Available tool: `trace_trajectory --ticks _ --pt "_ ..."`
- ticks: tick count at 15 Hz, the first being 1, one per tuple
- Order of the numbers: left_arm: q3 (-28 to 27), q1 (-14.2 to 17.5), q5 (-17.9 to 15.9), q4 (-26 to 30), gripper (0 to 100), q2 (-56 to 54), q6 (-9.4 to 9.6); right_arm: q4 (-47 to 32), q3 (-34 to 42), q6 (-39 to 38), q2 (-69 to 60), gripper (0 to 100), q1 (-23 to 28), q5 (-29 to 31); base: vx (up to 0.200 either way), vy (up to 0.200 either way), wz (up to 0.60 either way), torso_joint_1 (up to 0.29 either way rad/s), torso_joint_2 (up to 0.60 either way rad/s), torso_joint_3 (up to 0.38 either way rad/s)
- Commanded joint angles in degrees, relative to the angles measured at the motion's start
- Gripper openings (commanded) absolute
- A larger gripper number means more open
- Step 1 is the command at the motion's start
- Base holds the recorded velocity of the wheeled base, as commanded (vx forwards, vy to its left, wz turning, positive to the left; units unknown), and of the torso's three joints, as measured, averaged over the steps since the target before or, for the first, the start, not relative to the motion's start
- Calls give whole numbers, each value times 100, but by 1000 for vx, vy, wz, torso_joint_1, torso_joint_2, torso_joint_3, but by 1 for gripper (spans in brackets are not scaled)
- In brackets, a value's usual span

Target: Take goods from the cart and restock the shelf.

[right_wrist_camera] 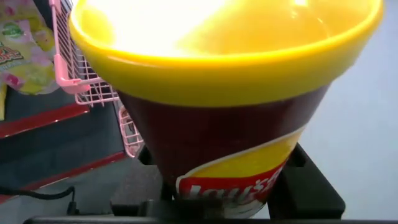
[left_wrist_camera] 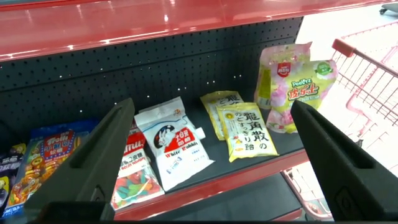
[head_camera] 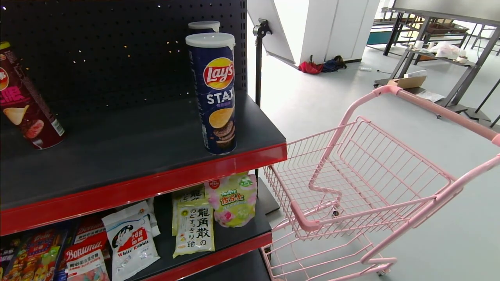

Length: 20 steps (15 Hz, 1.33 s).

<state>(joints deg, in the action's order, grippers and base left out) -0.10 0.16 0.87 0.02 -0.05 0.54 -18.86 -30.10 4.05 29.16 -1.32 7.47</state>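
My right gripper (right_wrist_camera: 224, 200) is shut on a dark red chip can (right_wrist_camera: 230, 118) with a yellow lid, held beside the pink cart (right_wrist_camera: 79, 79). The cart's basket (head_camera: 351, 183) looks empty in the head view. On the upper shelf (head_camera: 129, 156) a blue chip can (head_camera: 216, 93) stands upright near the right end, with a second can (head_camera: 204, 26) behind it. A dark red can (head_camera: 27, 101) stands at the far left. My left gripper (left_wrist_camera: 211, 168) is open in front of the lower shelf (left_wrist_camera: 249, 177), holding nothing.
The lower shelf holds flat snack packets: a white bag (left_wrist_camera: 174, 146), yellow packets (left_wrist_camera: 249, 130), a pink-green bag (left_wrist_camera: 292, 87) and colourful packs (left_wrist_camera: 43, 168) on the left. A light stand (head_camera: 258, 58) rises behind the shelf's right end. Tables (head_camera: 437, 50) stand far behind the cart.
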Motion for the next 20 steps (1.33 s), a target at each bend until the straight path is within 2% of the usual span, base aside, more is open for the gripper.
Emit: trace_trajectory --ticks 1,7,20 --pt "1 2 1 -2 100 5 -1 -65 30 8 -385 0 17 0 0 0 0 0 0 0" --pt "1 2 1 -2 100 5 -1 -74 57 26 -394 0 0 -18 0 0 0 24 -62 -41" --pt "1 2 1 -2 100 5 -1 -56 22 26 -218 0 -9 -62 0 0 0 191 -485 -298"
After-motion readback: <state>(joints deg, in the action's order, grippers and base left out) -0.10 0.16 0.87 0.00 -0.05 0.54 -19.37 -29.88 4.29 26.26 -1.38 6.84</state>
